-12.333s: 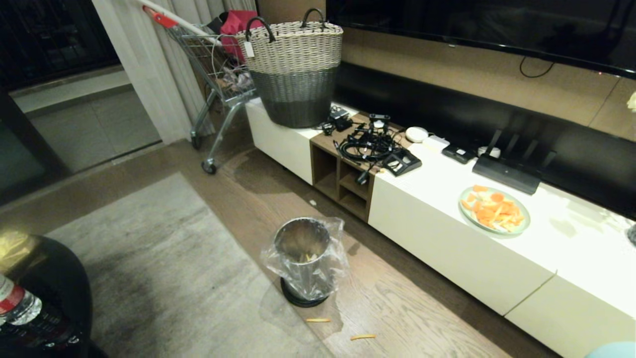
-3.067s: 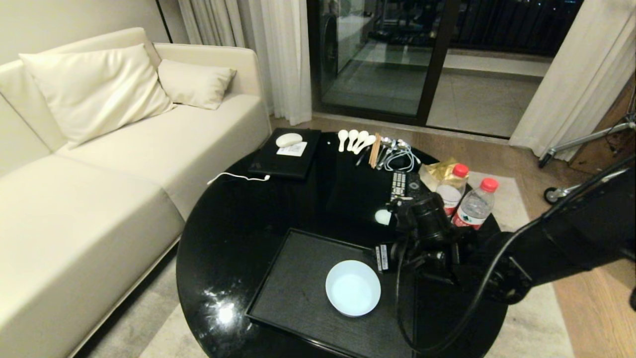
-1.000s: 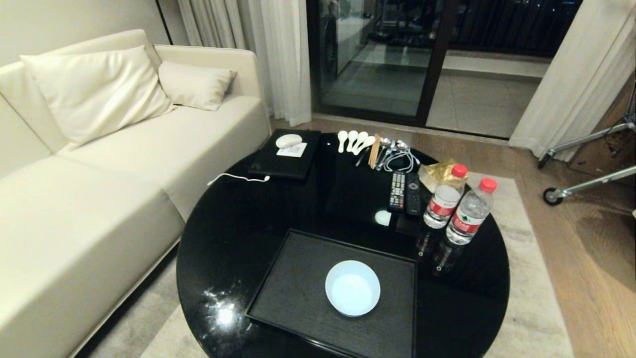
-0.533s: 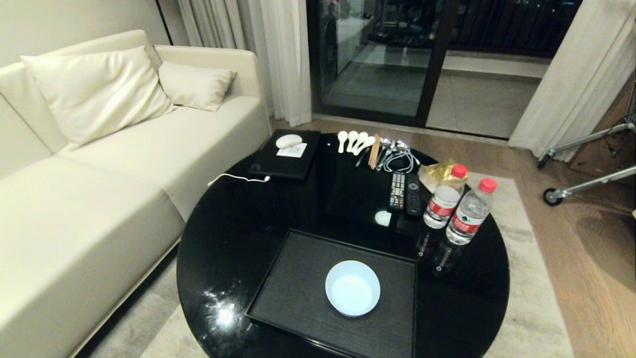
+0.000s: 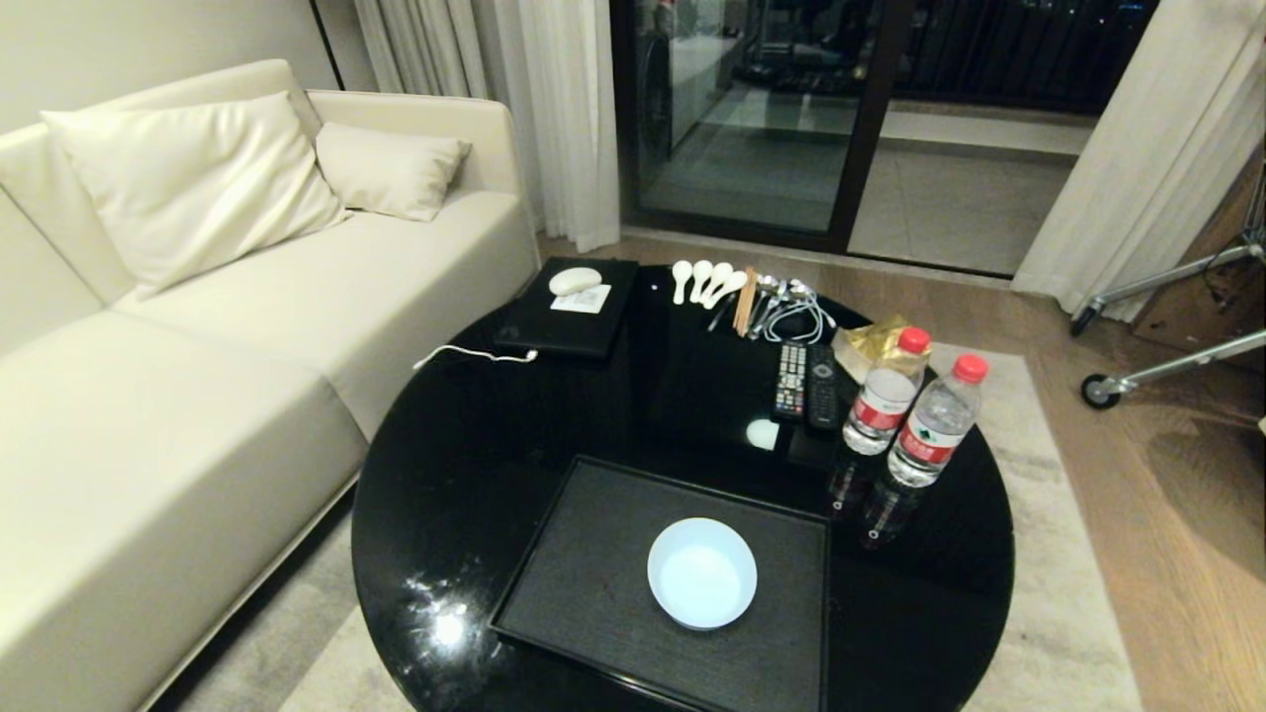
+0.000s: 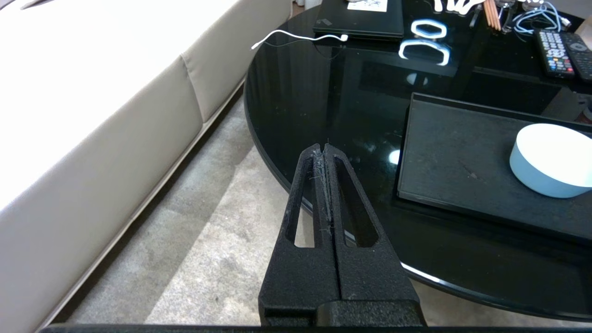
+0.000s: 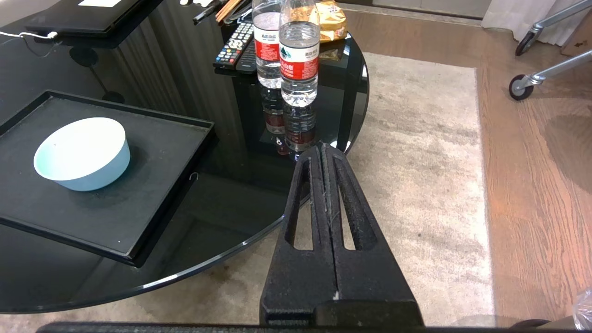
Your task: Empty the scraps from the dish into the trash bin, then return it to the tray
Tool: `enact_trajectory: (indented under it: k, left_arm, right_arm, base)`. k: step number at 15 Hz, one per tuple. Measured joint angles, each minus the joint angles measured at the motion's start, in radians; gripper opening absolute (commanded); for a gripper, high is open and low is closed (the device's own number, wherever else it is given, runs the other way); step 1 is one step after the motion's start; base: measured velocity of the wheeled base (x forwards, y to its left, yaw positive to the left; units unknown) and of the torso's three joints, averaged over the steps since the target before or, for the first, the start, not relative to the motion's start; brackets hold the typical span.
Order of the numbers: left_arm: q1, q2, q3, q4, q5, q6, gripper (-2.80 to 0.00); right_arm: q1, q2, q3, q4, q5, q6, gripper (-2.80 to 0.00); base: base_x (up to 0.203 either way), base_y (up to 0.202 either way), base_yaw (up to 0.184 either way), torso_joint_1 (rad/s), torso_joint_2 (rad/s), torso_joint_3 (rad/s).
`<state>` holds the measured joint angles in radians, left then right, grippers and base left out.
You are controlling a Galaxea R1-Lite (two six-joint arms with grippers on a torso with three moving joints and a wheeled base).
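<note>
Against the head view of a few seconds back, we see that the right arm, which then reached in over the table just beside the dish, has gone from that view; the dish itself has not shifted, and the camera looks at the same spot. We find the dish [image 5: 702, 573] standing upright and empty on the tray [image 5: 593, 554], toward the tray's right side as the robot faces it, with no scraps in it. The tray lies on the near part of the round black table [image 5: 465, 455], and only an edge of the trash bin and no scraps appear in what we have now. We see the right gripper [image 7: 325, 150] in its own wrist view with its two fingers pressed flat together, holding nothing and touching nothing; it hangs off the table's edge over the rug [image 7: 416, 162], well apart from the dish, with two water bottles [image 7: 289, 51] standing on the table ahead of it. We see the left gripper [image 6: 325, 150] likewise pressed together and empty, hanging at the table's near left edge, apart from the tray. Farther back on the table we note a laptop-like slab [image 5: 569, 316], white spoons [image 5: 702, 277] and remote controls [image 5: 803, 381]; a cream sofa [image 5: 198, 346] stands to the left.
</note>
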<state>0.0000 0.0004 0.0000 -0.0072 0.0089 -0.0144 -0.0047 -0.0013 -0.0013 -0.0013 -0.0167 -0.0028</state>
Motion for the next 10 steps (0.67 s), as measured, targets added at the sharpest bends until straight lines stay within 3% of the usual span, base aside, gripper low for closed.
enact_trajectory:
  k: [10]
  left_arm:
    - [0.000,0.000,0.000,0.000,0.000,0.000,-2.80]
  right_arm:
    - [0.000,0.000,0.000,-0.004,-0.015,0.038,-2.80]
  base:
    - [0.000,0.000,0.000,0.000,0.00,0.000]
